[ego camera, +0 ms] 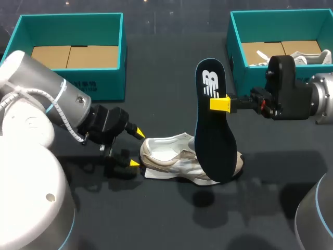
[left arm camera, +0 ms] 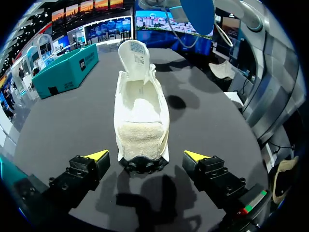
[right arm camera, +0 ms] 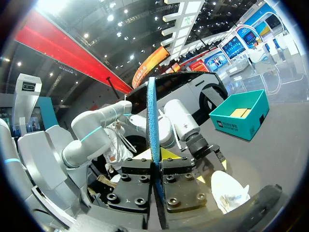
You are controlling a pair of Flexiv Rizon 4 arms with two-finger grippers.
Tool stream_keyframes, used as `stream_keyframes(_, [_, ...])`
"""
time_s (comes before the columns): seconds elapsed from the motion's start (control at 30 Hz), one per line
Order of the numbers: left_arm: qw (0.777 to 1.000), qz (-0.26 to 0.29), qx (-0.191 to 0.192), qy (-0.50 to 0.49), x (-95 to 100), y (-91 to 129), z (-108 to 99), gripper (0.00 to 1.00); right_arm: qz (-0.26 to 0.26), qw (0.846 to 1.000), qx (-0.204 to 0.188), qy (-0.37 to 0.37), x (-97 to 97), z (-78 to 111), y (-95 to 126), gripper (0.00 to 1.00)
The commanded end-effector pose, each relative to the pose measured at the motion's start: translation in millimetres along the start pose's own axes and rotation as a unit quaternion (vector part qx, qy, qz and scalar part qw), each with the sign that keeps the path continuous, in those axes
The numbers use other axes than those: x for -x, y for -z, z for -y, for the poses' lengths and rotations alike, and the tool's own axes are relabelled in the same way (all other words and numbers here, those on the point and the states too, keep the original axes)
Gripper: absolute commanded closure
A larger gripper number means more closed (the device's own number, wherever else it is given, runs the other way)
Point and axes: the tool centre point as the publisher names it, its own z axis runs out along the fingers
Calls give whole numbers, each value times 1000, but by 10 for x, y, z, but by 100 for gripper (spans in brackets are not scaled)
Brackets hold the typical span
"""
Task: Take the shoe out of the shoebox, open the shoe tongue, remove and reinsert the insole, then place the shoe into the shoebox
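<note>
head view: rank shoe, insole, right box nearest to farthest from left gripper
1. shoe, just ahead of the left gripper
2. insole, upright over the shoe's far end
3. right box, far back on the right

Left arm (ego camera: 36, 99) comes in from the left and slopes down toward the middle, wrist low. The left gripper (ego camera: 136, 148) points slantwise down at the table top with its two yellow-tipped fingers spread wide and gripping nothing. Right arm (ego camera: 312, 99) reaches in level from the right, well above the table. The right gripper (ego camera: 221, 103) is closed, both fingers pressed on an upright insole (ego camera: 210, 130)
</note>
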Motion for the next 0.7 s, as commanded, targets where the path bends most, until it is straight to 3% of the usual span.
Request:
stream_keyframes(0.03, [997,-8,77,-8,-3,76,103,0,2,1000,0,-1,-14,9,-6,100])
stream_keyframes(0.53, [982,-24,185,-28,-47,66,152,0,2,1000,0,-1,-14,9,-6,100])
stream_keyframes(0.7, [973,-36,227,-10,20,55,189,0,2,1000,0,-1,-14,9,-6,100])
